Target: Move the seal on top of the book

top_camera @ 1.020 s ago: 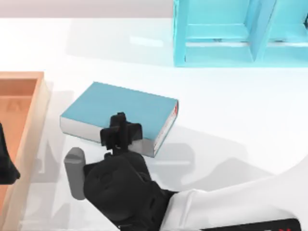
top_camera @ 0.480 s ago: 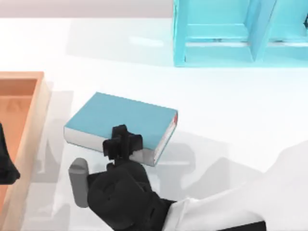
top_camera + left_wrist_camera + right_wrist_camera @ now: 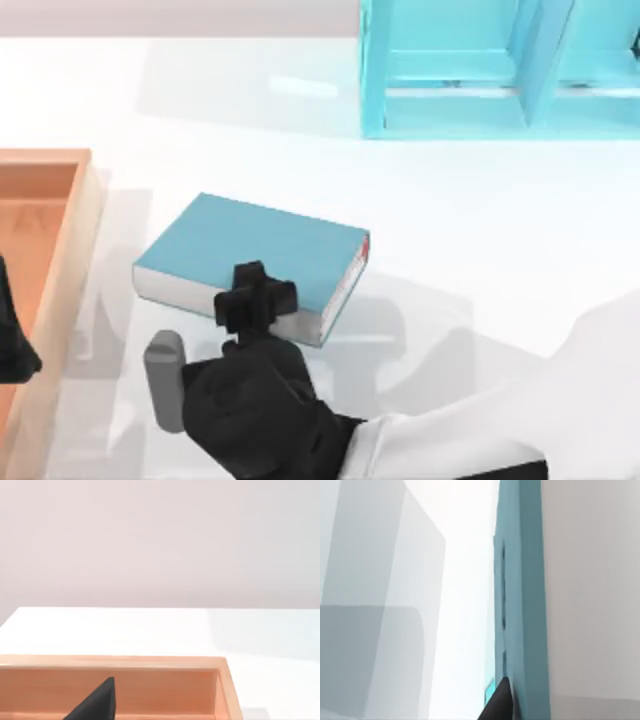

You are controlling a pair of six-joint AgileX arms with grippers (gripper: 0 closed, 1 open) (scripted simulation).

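Note:
The teal-blue book (image 3: 255,245) lies flat at the table's middle, white page edges facing the near side. My right gripper (image 3: 255,297) sits at the book's near long edge and is shut on the book. In the right wrist view the book's teal cover (image 3: 522,605) runs close past one dark fingertip (image 3: 499,702). The seal is hidden. My left arm is parked at the far left, with its gripper (image 3: 12,345) over the wooden tray.
An orange wooden tray (image 3: 70,240) stands along the left side, its rim (image 3: 150,662) close under the left wrist camera. A light-blue open shelf unit (image 3: 500,70) stands at the back right. Bare white table lies right of the book.
The book and my right gripper moved together a little toward the near side and downward, then settled. The left arm has not moved.

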